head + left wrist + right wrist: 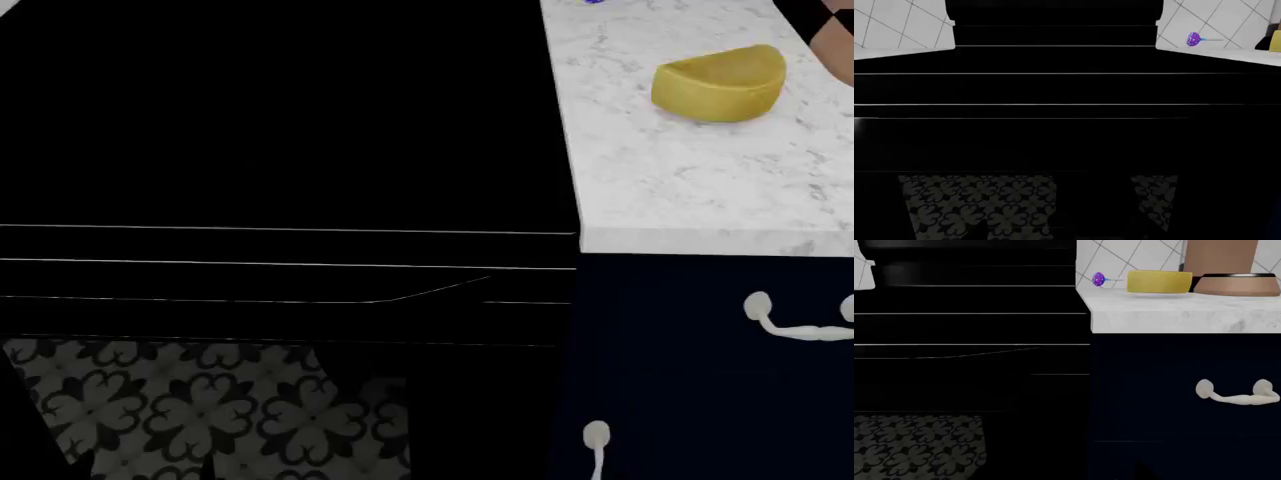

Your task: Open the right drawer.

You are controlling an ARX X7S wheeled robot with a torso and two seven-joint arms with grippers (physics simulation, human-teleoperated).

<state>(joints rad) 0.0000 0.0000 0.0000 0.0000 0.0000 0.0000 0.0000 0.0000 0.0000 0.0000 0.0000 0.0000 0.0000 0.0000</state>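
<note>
Dark navy right drawer [1187, 387] sitting shut under the white marble counter's [1174, 315] front edge.

Its cream bail handle [1235, 392] is hanging on 2 round mounts; a yellow cheese wedge [721, 83] and purple lollipop [1099, 279] are lying above, a black appliance [267, 150] standing alongside. Both grippers' dark fingertips are showing at the bottom edge, set wide apart.

Occlusion/cutoff notes: both hands' fingertips only faintly visible at the bottom of the wrist views.

Head view: right drawer [707, 330] front runs off the right edge, its cream handle [801, 320] clipped there; the vertical handle [597, 448] below is cut by the bottom edge. Right wrist view: brown bowl [1237, 285] partly behind the yellow wedge [1159, 281], tall brown thing [1219, 256] cropped at top. Purple item [1099, 279] identifiable as a lollipop. Big black unit [267, 150] shows almost no detail.
</note>
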